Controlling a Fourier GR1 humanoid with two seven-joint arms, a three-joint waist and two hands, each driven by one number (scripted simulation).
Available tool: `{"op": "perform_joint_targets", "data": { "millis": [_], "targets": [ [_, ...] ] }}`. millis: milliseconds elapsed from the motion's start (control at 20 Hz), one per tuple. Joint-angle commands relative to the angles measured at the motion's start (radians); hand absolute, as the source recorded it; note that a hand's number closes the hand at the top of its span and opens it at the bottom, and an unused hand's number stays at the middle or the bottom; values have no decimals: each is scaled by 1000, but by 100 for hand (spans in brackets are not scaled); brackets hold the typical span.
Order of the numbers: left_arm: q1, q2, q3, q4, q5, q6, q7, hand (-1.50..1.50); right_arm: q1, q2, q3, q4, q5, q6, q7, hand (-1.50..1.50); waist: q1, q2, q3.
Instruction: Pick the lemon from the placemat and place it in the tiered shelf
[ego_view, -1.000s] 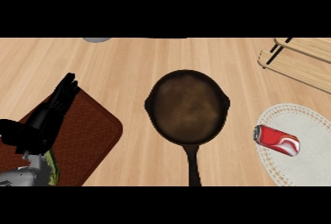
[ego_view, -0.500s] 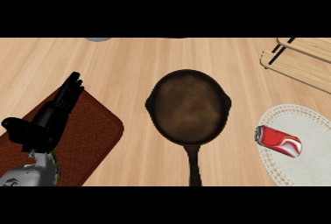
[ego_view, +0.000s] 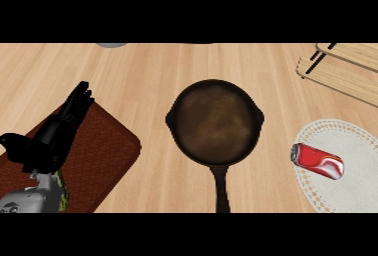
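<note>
Skillet (ego_view: 215, 122) dead centre on counter (ego_view: 148, 75); brown placemat (ego_view: 103, 155) at 8 o'clock; doily (ego_view: 347, 137) at 4; tiered shelf (ego_view: 343, 70) at 2; left hand (ego_view: 52, 137) over placemat, fingers straight, nothing visibly held; red can (ego_view: 317, 161) on doily; lemon's spot: can't tell.

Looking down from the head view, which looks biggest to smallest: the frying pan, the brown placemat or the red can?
1. Brown placemat: biggest; the view's edge cuts the placemat off.
2. Frying pan.
3. Red can: clearly smallest.
</note>
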Motion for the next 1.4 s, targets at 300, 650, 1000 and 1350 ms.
{"op": "perform_joint_targets", "data": {
  "millis": [300, 650, 1000, 1350],
  "targets": [
    [9, -3, 14, 22, -7, 9, -14, 0, 77, -65, -4, -40, 49, -239, 298, 150, -13, 3, 1],
    [-25, 44, 56, 17, 35, -25, 41, 0, 1, -142, 188, 104, 230, 278, 216, -150, -14, -5, -1],
    [28, 2, 19, -21, 16, -12, 21, 0, -23, -150, 101, -39, 156, 79, 395, -150, -17, -10, 1],
    [39, -14, -3, -54, -2, 2, 29, 0, -113, -157, 10, -131, 74, -44, 427, -150, -13, -11, 1]
  ]
}}
